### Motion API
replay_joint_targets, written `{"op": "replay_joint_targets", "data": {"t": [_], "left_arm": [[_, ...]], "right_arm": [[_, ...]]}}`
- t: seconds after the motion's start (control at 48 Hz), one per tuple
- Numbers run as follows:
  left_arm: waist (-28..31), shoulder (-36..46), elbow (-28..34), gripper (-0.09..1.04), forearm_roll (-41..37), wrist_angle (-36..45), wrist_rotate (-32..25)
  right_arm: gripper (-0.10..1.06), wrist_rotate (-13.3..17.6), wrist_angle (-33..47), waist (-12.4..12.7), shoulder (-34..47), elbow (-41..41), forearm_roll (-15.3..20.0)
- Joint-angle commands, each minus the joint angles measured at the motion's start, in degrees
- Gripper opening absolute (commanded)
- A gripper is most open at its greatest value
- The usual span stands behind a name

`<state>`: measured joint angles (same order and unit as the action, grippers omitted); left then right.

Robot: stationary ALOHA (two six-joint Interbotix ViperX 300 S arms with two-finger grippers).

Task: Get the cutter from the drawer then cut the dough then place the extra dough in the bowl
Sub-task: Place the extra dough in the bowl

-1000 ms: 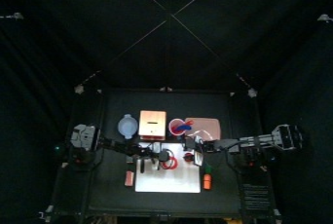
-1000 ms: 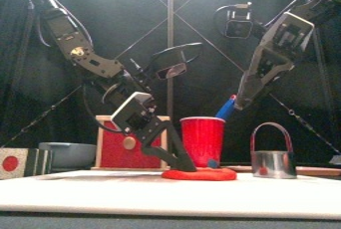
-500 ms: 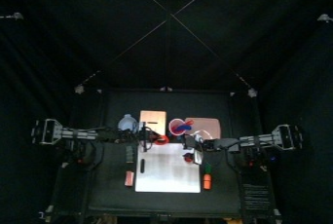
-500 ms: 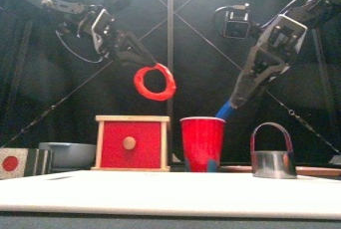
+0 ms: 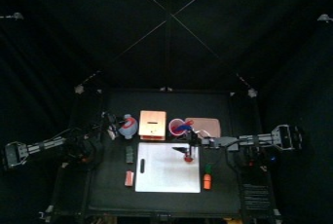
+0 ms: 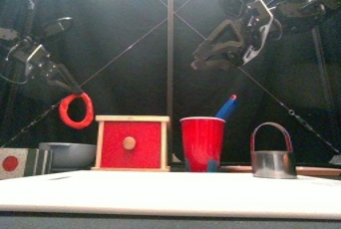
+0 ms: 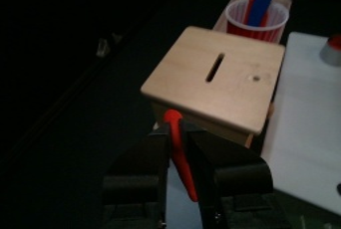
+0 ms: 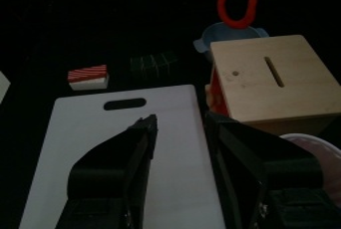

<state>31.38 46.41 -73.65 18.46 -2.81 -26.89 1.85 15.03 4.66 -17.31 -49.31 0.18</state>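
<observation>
Clamped between the shut jaws of the left claw (image 6: 59, 78), well above the surface: the dough (image 7: 178, 143), a red ring with a wide hole, smooth and rope-thick, hanging on edge and pulled slightly oval. Hangs at 9 o'clock of the wooden box (image 6: 134, 143), over the blue-grey bowl (image 6: 70, 155) and clear of its rim. From the left wrist, only a thin red strip seen edge-on, running down between the jaws.

At the middle of the surface, a white board (image 5: 169, 169), with the metal cutter on top. Behind it at 12 o'clock, the box with its red drawer front, and at 3 o'clock of the box a red cup (image 6: 202, 143) with a blue knife (image 6: 226, 107) sticking out. At 3 o'clock of the cup, the metal cutter (image 6: 273, 158), upright, wire handle arched over it.

Right claw (image 8: 182, 125) raised high over the board's back edge, jaws apart, holding nothing.
</observation>
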Motion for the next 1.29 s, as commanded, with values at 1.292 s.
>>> {"op": "replay_joint_targets", "data": {"t": [1.292], "left_arm": [[-5.9, -1.3, 0.3, 0.99, 21.5, -8.9, 0.3]], "right_arm": [[0.81, 0.1, 1.1, 0.4, 1.8, 2.9, 1.8]]}}
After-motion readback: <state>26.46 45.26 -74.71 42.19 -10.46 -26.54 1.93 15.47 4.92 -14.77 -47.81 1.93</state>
